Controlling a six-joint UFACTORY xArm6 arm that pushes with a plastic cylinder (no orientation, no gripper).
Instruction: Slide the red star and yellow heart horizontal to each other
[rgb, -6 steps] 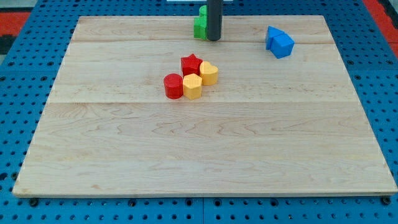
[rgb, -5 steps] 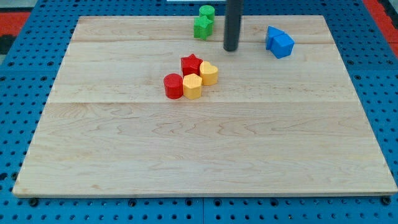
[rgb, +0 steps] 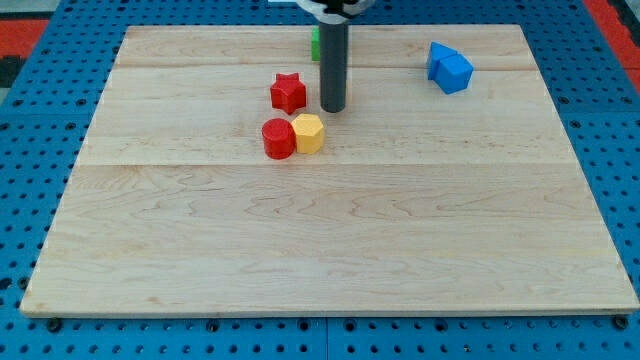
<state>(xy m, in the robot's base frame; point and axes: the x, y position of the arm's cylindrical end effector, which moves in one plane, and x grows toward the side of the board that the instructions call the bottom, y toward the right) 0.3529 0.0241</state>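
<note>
The red star (rgb: 288, 92) lies on the wooden board (rgb: 330, 240), left of centre in the upper part of the view. My tip (rgb: 333, 109) rests on the board just to the right of the star, a small gap apart. The yellow heart does not show anywhere; I cannot tell whether the rod hides it. A red cylinder (rgb: 278, 138) and a yellow hexagon (rgb: 309, 132) touch each other just below the star and below-left of my tip.
Two blue blocks (rgb: 450, 67) sit together at the upper right. A green block (rgb: 315, 43) at the top edge is mostly hidden behind the rod. The board lies on a blue pegboard.
The rod moved down and to the left, to beside the cluster. The red star slid up and to the left, away from the yellow hexagon. The yellow heart is no longer visible.
</note>
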